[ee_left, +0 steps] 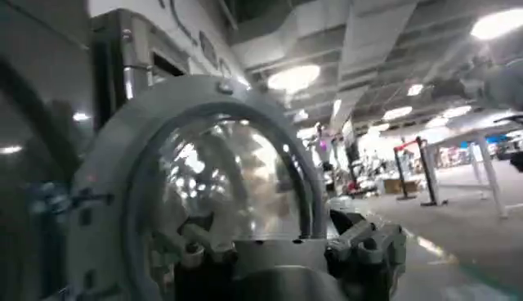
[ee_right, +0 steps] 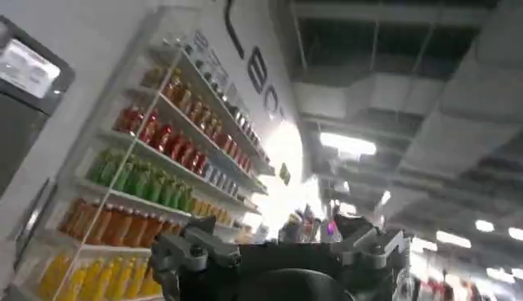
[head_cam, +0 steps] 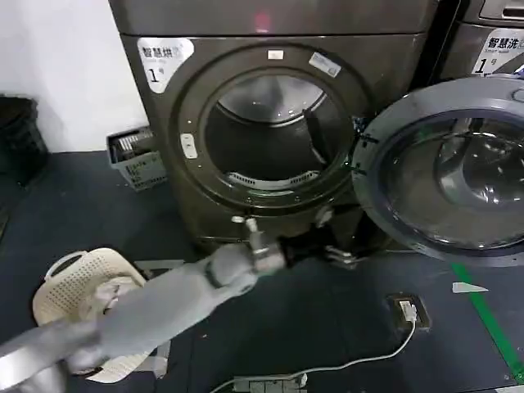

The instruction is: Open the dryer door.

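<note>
The dryer door (head_cam: 458,184) stands swung wide open to the right of the round drum opening (head_cam: 274,131), its grey plastic back and domed glass facing me. My left arm reaches low across the floor, and its gripper (head_cam: 340,255) sits just below the drum opening, beside the door's hinged edge. In the left wrist view the door (ee_left: 221,180) rises close ahead of the left gripper (ee_left: 278,249), whose fingers (ee_left: 368,245) are spread with nothing between them. The right gripper (ee_right: 286,245) is open, pointing up at shelves and ceiling.
A white laundry basket (head_cam: 78,282) lies on the floor under my left arm. A grey crate (head_cam: 135,155) stands left of the dryer. The twin machine (head_cam: 491,41) is behind the open door. A floor socket with a cable (head_cam: 407,311) and green tape (head_cam: 491,323) lie at right.
</note>
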Robot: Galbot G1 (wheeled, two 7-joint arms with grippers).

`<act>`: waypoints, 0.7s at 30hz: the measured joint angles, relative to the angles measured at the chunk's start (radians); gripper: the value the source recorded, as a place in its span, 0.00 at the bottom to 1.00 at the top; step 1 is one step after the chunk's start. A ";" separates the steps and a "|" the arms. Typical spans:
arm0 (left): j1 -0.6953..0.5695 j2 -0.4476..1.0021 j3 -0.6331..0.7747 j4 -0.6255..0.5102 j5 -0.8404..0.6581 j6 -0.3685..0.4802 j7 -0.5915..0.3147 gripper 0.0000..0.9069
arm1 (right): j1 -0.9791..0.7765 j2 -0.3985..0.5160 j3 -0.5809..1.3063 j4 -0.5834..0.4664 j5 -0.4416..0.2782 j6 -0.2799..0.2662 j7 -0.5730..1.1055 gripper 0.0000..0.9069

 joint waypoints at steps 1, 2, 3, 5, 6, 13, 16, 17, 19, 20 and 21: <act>0.010 0.034 -0.008 -0.017 0.012 0.001 0.000 1.00 | 0.005 -0.001 0.002 0.003 0.000 0.002 0.000 1.00; 0.023 0.069 -0.018 -0.036 0.030 0.003 -0.001 1.00 | 0.009 -0.001 0.003 0.006 0.000 0.004 0.000 1.00; 0.035 0.105 -0.027 -0.054 0.040 0.008 -0.001 1.00 | 0.013 0.000 0.003 0.007 0.000 0.007 0.001 1.00; 0.066 0.181 -0.047 -0.088 0.065 0.035 0.001 1.00 | 0.022 0.000 0.002 0.009 -0.001 0.015 0.004 1.00; 0.083 0.218 -0.057 -0.103 0.078 0.053 0.001 1.00 | 0.027 0.000 0.000 0.011 -0.003 0.015 0.004 1.00; 0.254 0.483 -0.189 -0.194 0.108 0.032 0.033 1.00 | 0.062 -0.002 -0.033 0.030 -0.010 0.004 0.005 1.00; 0.341 0.598 -0.258 -0.235 0.158 0.013 0.045 1.00 | 0.077 -0.002 -0.043 0.032 -0.033 0.005 0.005 1.00; 0.364 0.634 -0.269 -0.245 0.167 0.014 0.044 1.00 | 0.082 -0.002 -0.048 0.033 -0.037 0.005 0.005 1.00; 0.404 0.710 -0.286 -0.270 0.173 0.033 0.041 1.00 | 0.089 -0.002 -0.054 0.034 -0.044 0.005 0.005 1.00; 0.417 0.743 -0.288 -0.280 0.172 0.042 0.040 1.00 | 0.092 -0.004 -0.054 0.033 -0.049 0.005 0.004 1.00; 0.427 0.776 -0.290 -0.290 0.171 0.051 0.040 1.00 | 0.094 -0.008 -0.054 0.031 -0.052 0.005 0.004 1.00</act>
